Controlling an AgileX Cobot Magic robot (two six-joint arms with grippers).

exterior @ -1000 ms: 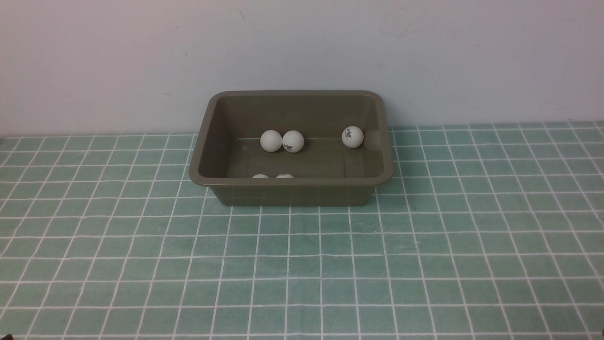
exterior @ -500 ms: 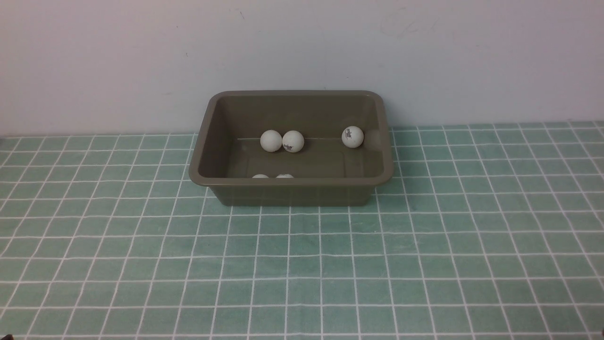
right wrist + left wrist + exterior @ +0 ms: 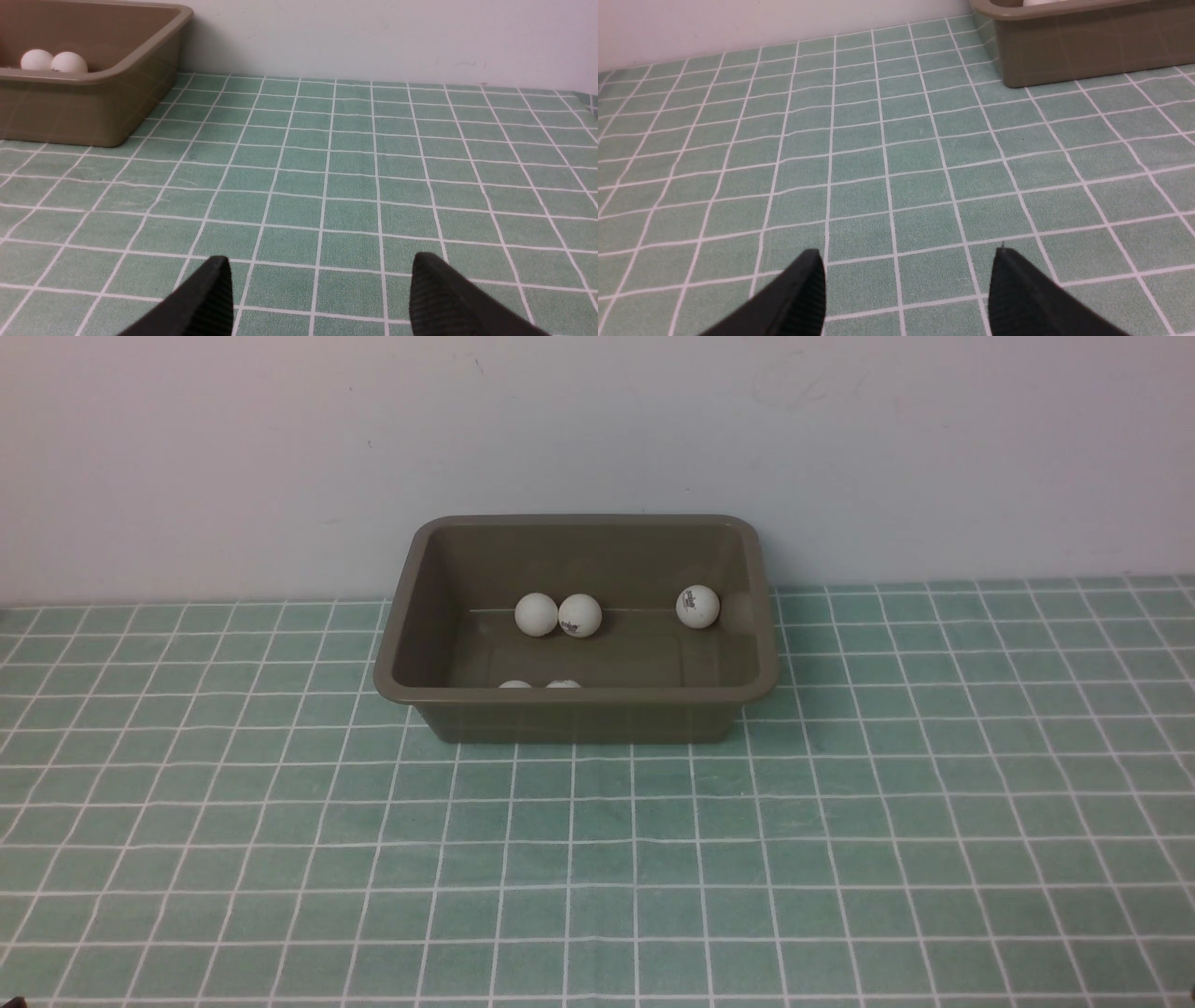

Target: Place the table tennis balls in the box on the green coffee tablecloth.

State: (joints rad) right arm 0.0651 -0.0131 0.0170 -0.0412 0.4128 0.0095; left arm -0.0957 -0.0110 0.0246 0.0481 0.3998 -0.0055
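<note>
Nothing has moved since a second ago. The box [image 3: 577, 709] sits by the far wall on the green coffee tablecloth [image 3: 597, 859], five table tennis balls [image 3: 580, 614] inside. Left gripper [image 3: 908, 280] and right gripper [image 3: 320, 289] hover over bare cloth on either side of it, jaws spread and empty.

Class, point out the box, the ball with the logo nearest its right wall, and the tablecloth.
box [image 3: 579, 721], front view, near outer wall.
logo ball [image 3: 697, 607], front view, middle of the ball.
tablecloth [image 3: 597, 859], front view, bare cloth.
</note>
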